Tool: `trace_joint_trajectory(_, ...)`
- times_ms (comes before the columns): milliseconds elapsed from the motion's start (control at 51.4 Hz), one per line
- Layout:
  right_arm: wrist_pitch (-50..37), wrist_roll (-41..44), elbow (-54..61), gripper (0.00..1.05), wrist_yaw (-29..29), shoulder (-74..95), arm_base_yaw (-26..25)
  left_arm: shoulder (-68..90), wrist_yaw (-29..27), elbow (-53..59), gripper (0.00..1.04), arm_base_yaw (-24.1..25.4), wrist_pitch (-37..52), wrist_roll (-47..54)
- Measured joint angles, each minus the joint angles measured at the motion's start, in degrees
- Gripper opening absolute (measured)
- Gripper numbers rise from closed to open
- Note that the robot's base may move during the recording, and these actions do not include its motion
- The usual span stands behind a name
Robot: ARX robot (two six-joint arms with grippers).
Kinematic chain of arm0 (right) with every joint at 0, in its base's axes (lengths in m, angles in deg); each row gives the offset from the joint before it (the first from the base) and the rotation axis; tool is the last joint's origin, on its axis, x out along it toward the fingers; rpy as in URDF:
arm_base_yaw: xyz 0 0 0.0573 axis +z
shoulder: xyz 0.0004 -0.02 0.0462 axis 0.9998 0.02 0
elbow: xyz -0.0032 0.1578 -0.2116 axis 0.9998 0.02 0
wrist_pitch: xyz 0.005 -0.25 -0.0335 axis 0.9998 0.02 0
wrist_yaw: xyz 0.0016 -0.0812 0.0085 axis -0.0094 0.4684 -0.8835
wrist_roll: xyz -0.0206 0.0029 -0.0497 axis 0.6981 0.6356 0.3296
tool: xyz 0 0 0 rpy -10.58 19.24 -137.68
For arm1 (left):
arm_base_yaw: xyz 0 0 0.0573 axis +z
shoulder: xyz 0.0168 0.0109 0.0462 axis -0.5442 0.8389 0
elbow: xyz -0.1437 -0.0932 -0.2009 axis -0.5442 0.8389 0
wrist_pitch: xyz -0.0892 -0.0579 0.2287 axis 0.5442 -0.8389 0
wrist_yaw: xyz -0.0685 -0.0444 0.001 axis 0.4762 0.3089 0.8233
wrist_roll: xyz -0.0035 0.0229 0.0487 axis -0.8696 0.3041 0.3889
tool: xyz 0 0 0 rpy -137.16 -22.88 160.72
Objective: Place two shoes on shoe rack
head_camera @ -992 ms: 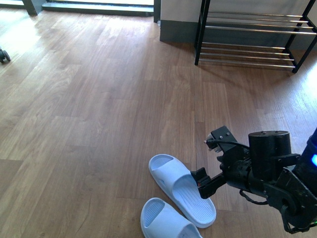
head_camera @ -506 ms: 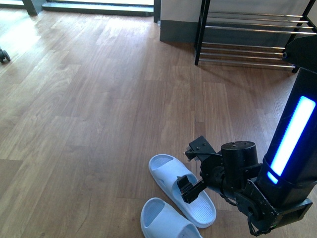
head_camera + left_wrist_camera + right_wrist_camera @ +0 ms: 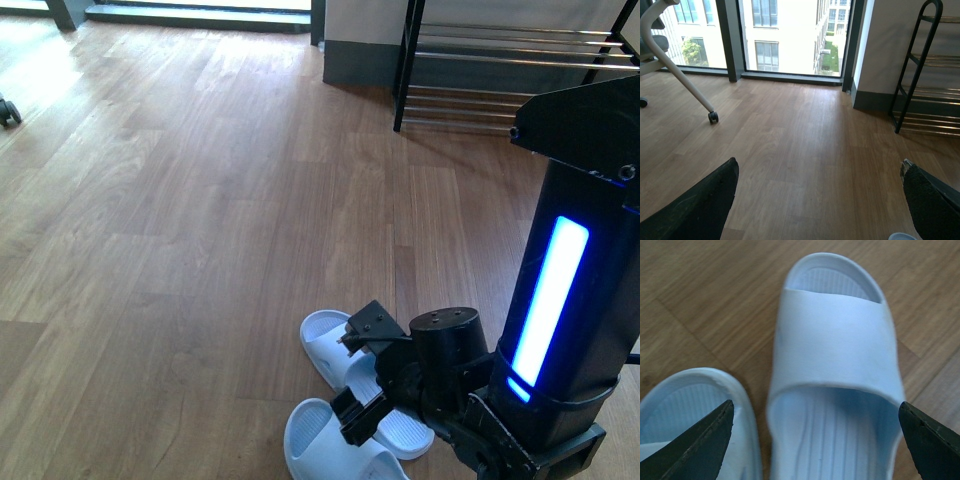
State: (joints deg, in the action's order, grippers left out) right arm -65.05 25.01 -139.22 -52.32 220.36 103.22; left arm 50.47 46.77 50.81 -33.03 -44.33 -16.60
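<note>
Nothing legible in any view — no lettering, brand, number or sign to make out on the slides (image 3: 837,340) or the shoe rack (image 3: 480,56).
</note>
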Motion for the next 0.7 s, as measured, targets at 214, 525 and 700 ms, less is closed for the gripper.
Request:
trace_joint_trajectory(214,0.55,-0.48,-0.35,0.96,1.92,-0.02,0.72,0.0,0.0,0.0,0.95,0.0,0.0,0.0)
trace_joint_trajectory(525,2.01,0.13,-1.2,0.96,4.11,0.02,1.22,0.0,0.0,0.0,0.95,0.0,0.0,0.0)
trace_joint_trajectory(700,2.93,1.51,-1.2,0.96,2.89,-0.02,-1.33,0.0,0.0,0.0,0.95,0.0,0.0,0.0)
